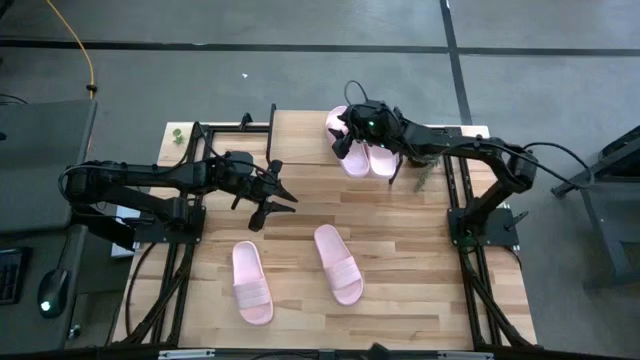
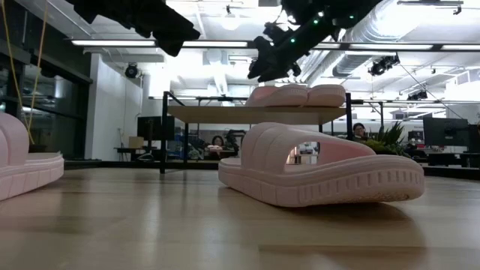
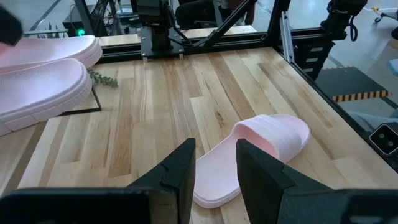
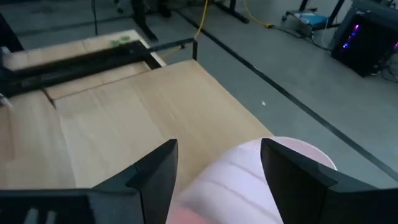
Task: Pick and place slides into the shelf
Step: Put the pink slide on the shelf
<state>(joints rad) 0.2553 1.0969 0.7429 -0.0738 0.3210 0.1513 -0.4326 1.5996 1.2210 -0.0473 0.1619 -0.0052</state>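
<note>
High view, desk (image 1: 400, 290): one wooden top, filling the frame's centre.
Shelf (image 1: 300, 130): one, upper centre of the desk.
Arms: two; left hand (image 1: 272, 200) at centre left, fingers a little apart, holding nothing; right hand (image 1: 345, 135) at upper centre over the shelf, fingers wide, straddling a slide without gripping.
Slides: four; two on the shelf (image 1: 368, 155), two on the desk at lower centre (image 1: 251, 282) (image 1: 338, 262).
Writing: none readable.
Other: green sprig (image 1: 425, 176) beside the shelf.
</note>
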